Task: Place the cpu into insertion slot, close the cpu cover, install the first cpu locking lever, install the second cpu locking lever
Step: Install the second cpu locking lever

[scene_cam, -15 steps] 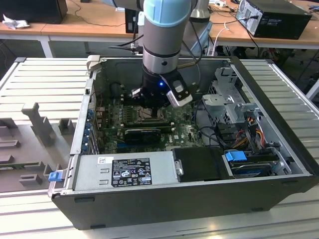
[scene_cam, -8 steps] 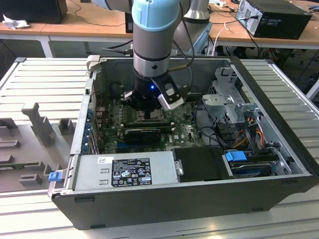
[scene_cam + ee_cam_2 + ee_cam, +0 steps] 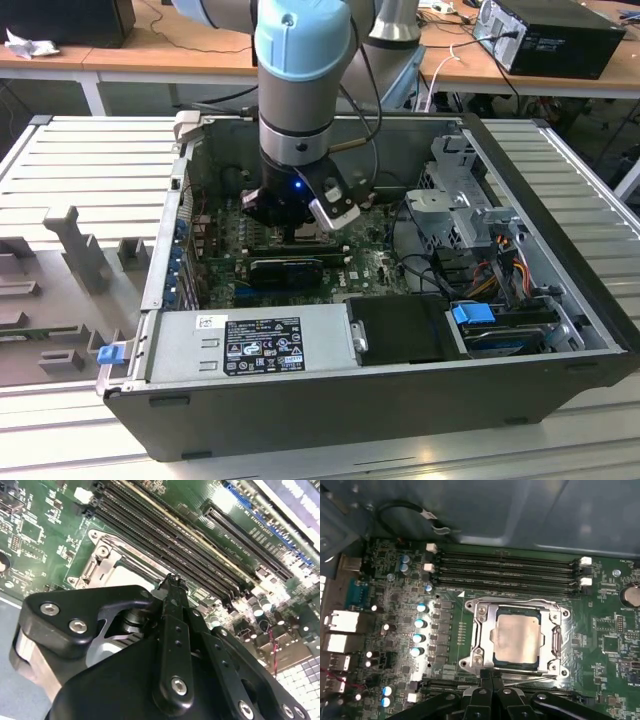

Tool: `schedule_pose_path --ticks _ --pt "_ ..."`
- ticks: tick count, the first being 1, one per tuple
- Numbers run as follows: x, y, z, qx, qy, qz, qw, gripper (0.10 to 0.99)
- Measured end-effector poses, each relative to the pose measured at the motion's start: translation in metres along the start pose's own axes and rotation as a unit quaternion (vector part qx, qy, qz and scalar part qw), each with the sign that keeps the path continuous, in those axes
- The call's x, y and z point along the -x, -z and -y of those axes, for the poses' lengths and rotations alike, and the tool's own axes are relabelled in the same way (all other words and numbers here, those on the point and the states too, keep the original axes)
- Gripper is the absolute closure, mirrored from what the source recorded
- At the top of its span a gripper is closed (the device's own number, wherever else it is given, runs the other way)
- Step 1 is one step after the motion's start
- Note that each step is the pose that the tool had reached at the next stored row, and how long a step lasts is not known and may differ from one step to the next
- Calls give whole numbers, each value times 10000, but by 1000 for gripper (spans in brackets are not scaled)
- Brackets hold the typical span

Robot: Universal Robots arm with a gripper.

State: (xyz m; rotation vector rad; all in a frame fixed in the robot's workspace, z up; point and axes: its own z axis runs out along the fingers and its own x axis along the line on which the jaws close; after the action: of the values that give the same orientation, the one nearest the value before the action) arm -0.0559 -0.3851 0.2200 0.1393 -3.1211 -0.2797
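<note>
In the first wrist view the cpu, a pale tan-silver square, lies flat in the insertion slot on the green circuit board. The silvery cpu cover is folded down around it, and the chip shows through its window. A thin metal lever runs along the socket edge nearest the gripper. My gripper is shut, with its black fingertips pressed together right at that edge. In the second wrist view the gripper stands beside the cover. In the exterior view the gripper is low inside the computer case.
Long black memory slots run just beyond the socket. Upright capacitors and rear ports stand to one side. The open case encloses the board, with a power supply, drive cage and loose cables.
</note>
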Motion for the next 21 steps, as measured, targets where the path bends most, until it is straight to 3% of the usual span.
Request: schedule_pose_path --ticks 5,7,15,21 --pt "-55 6 46 57 122 -17 9999 980" --pt "-82 13 93 182 164 -11 9997 980" --pt "-147 -18 169 436 225 4 9988 980" --pt "-169 -158 201 486 256 2 9985 980"
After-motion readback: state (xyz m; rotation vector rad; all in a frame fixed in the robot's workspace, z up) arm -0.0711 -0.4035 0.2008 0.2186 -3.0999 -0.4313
